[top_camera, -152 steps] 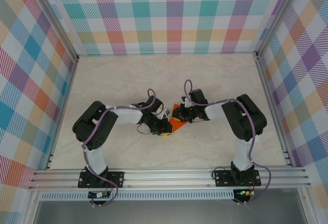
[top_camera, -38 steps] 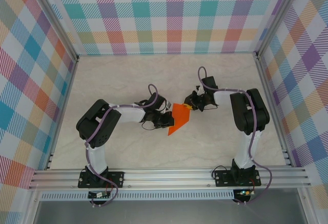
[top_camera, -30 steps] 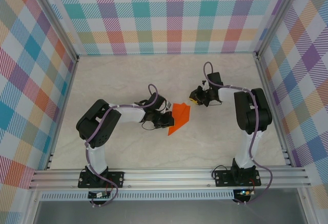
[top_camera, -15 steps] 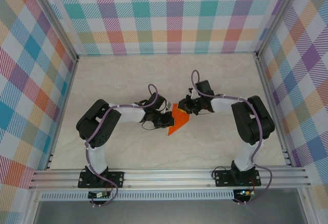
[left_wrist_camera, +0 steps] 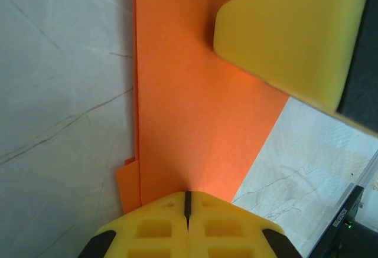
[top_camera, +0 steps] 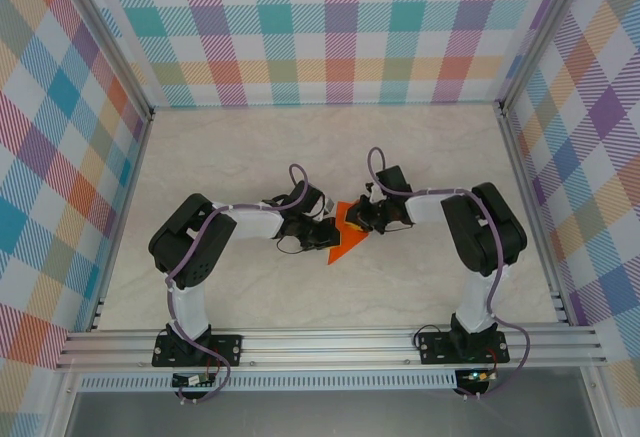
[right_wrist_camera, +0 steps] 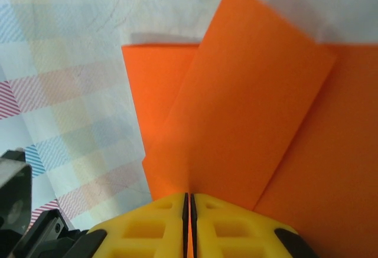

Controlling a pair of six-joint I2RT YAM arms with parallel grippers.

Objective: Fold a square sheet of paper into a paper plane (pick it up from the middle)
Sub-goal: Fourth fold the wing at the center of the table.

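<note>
The orange paper sheet (top_camera: 341,245), already partly folded, sits mid-surface (top_camera: 250,157) directly between the 2 hands. It is resting on the marble-look top.

The left hand (top_camera: 322,234) presses on it from the left, its yellow fingers pressed together with the sheet (left_wrist_camera: 189,104) pressed flat under their tips. The right hand (top_camera: 358,219) presses and slides over it at the opposite, far-right side, likewise shut. Its yellow pad (left_wrist_camera: 289,33) shows over the sheet in the left wrist view.

From above, the sheet's long axis runs diagonally, with the pointed tip near-left and the wider end far-right under the right hand. In the right wrist view 1 flap (right_wrist_camera: 260,81) lies tilted across the layer below.

Neither arm is nearer, since both press on the sheet. The next fold likely turns on the right hand carrying its edge across toward the left hand's anchor.
</note>
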